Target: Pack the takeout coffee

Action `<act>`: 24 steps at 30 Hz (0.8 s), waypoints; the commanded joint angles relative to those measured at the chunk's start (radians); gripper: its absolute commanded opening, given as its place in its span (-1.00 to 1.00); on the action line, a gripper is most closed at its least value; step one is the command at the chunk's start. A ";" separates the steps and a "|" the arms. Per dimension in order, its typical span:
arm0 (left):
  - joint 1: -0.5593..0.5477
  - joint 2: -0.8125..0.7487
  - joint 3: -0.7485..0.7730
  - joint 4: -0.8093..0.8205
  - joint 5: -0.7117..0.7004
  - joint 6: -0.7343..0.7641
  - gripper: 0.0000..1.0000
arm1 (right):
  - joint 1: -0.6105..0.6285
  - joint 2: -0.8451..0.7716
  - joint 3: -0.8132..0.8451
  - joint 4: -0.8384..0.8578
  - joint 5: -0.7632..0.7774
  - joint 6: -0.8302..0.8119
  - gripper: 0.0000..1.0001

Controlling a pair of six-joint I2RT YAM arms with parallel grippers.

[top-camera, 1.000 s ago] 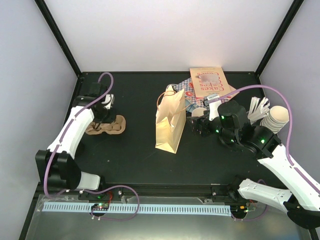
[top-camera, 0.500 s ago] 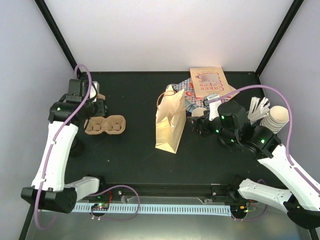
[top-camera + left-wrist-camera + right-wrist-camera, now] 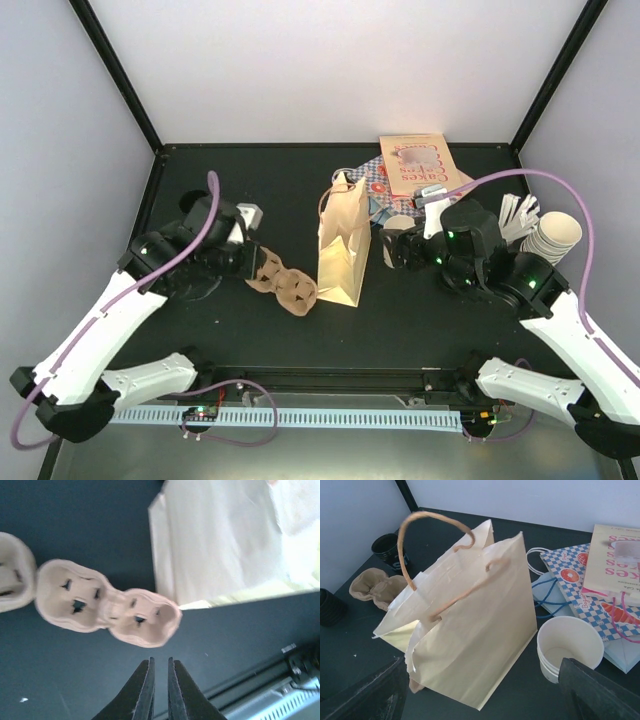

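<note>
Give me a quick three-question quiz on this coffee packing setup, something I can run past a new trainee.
1. True or false: the paper bag stands upright.
2. Which thing lies just ahead of the left gripper?
A) the cardboard cup carrier
B) a stack of lidless cups
C) a booklet
3. Fill in the blank: the right gripper has its jaws ____, holding nothing.

Key: 1 true; 2 A; 3 open.
</note>
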 commanded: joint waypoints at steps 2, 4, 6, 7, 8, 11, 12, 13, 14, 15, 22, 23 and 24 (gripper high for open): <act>-0.245 0.020 0.010 -0.054 -0.100 -0.187 -0.78 | -0.004 -0.019 0.030 -0.027 0.058 -0.008 0.69; -0.318 0.054 0.006 -0.053 -0.128 -0.212 -0.78 | -0.004 -0.026 0.021 -0.043 0.077 -0.008 0.68; -0.370 0.085 -0.004 -0.037 -0.137 -0.225 -0.78 | -0.004 -0.032 0.012 -0.056 0.095 -0.006 0.68; -0.391 0.097 -0.014 -0.022 -0.138 -0.228 -0.78 | -0.004 -0.036 0.007 -0.063 0.101 -0.002 0.68; -0.407 0.106 -0.026 -0.007 -0.137 -0.228 -0.76 | -0.003 -0.039 0.003 -0.068 0.105 0.003 0.69; -0.417 0.112 -0.078 0.037 -0.144 -0.223 -0.56 | -0.003 -0.050 -0.021 -0.076 0.102 0.025 0.68; -0.417 0.106 -0.099 0.051 -0.161 -0.222 -0.44 | -0.004 -0.054 -0.034 -0.076 0.095 0.035 0.69; -0.415 0.095 -0.119 0.068 -0.180 -0.217 -0.36 | -0.003 -0.056 -0.048 -0.076 0.084 0.043 0.69; -0.410 0.086 -0.142 0.084 -0.195 -0.207 -0.31 | -0.003 -0.057 -0.064 -0.074 0.067 0.051 0.69; -0.404 0.071 -0.162 0.098 -0.219 -0.202 -0.23 | -0.004 -0.057 -0.081 -0.073 0.051 0.057 0.69; -0.301 0.035 -0.353 0.281 -0.245 -0.119 0.61 | -0.003 -0.041 -0.140 -0.063 0.034 0.092 0.68; -0.289 0.036 -0.376 0.319 -0.241 -0.105 0.68 | -0.003 -0.041 -0.148 -0.058 0.037 0.096 0.68; -0.277 0.036 -0.408 0.359 -0.241 -0.097 0.73 | -0.003 -0.043 -0.157 -0.051 0.040 0.102 0.68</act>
